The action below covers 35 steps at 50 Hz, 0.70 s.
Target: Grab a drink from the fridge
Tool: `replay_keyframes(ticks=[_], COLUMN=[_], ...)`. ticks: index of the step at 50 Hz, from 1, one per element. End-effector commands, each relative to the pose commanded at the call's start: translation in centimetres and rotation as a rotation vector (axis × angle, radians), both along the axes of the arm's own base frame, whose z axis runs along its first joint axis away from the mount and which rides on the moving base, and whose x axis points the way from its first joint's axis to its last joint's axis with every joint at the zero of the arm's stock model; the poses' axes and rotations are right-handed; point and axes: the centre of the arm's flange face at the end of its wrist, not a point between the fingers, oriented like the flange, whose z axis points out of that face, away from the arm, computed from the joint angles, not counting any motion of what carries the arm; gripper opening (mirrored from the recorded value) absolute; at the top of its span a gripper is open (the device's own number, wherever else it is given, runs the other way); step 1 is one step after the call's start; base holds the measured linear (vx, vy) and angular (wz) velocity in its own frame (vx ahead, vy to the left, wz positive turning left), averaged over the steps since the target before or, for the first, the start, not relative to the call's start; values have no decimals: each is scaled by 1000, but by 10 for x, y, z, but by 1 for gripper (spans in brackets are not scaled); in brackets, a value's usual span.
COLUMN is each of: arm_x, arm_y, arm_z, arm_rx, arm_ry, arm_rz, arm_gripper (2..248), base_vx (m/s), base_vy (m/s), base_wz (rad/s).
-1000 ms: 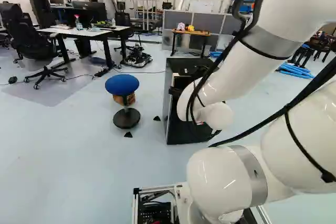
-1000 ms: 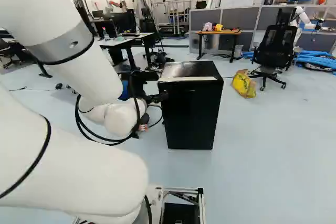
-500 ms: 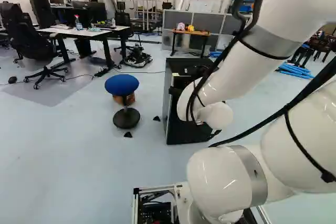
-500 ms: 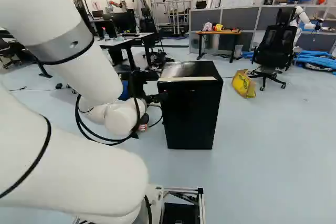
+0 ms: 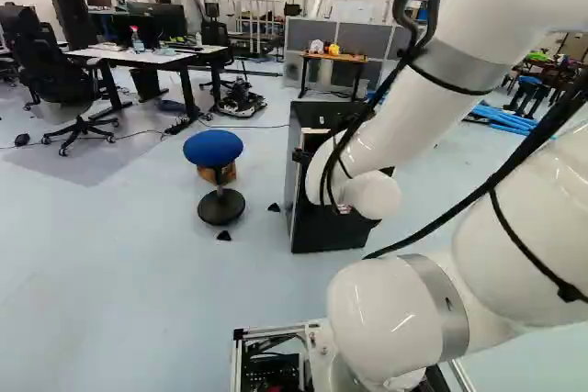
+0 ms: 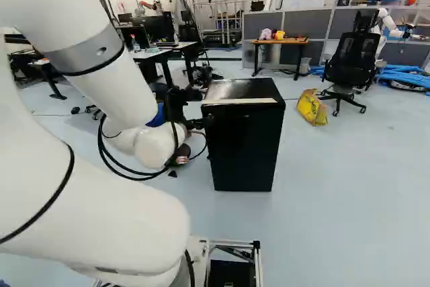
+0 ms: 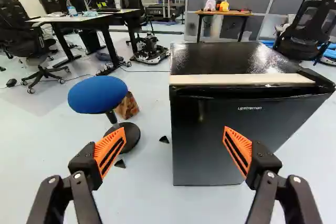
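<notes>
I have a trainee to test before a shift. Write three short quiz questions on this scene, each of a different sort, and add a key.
1. True or false: the black two-fingered tool with orange pads is gripping a red can.

2. Multiple choice: in the wrist view, what runs along the near top edge of the glossy black boxy fridge?
A) a blue towel
B) a flat cream strip
C) a green cable

3. Fill in: the round blue-seated stool stands on a round base coloured ____.

Key: 1 false; 2 B; 3 black.
</notes>
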Motion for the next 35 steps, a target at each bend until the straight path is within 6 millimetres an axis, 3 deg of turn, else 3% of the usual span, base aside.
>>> replay_keyframes(ticks=[35], arm_x=[48], arm_y=[28], arm_z=[6], arm_rx=[62], arm_ry=[-13], arm_rz=[-62], arm_gripper=[247], base_vx=[0], base_vy=[0], base_wz=[0])
